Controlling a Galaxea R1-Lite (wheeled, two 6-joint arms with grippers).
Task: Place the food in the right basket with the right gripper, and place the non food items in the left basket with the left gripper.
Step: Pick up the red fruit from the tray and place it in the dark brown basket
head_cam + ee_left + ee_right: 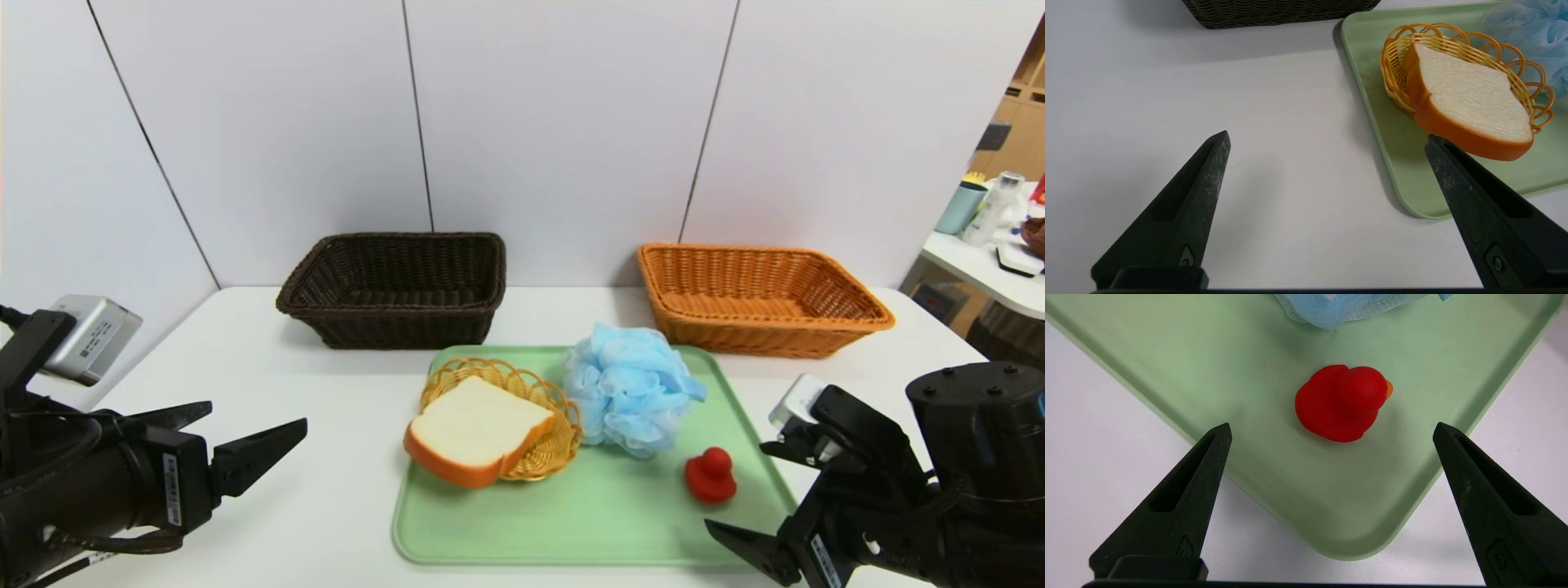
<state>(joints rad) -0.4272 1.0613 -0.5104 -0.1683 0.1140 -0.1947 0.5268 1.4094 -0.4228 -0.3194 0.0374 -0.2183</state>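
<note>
Head view. A white counter (326, 490) carries a dark basket (396, 287) at the back edge, left of centre, and an orange basket (759, 298) at the back edge toward the right; bare counter lies between them. A green tray (604, 523) sits at mid-counter just in front of both baskets, apart from each. On the tray, a bread slice (475, 430) rests tilted in a small wicker dish (539, 408) on the tray's left half, its crust hanging past the dish rim. A blue sponge (630, 398) sits just beside the dish near the tray's back edge; a red duck (710, 476) stands alone near the tray's right edge. The left pincer (249, 433) hovers over bare counter well left of the tray, released and holding nothing. The right pincer (751, 498) hangs at the tray's front right corner; both fingertips show.

Left wrist view. The left pincer (1327, 139) is spread wide over open counter (1208, 102), touching nothing. One finger overlaps the tray (1367, 102) edge in the picture; the bread (1470, 102) in its dish (1400, 53) lies beyond the tip. The dark basket (1274, 12) stands farther off.

Right wrist view. The right pincer (1331, 430) is spread wide and empty, fingers apart from the duck (1341, 402), which stands on the tray (1208, 375) near its corner. The sponge (1339, 306) lies beyond, apart from the duck. Counter (1098, 437) shows on both sides of the corner.
</note>
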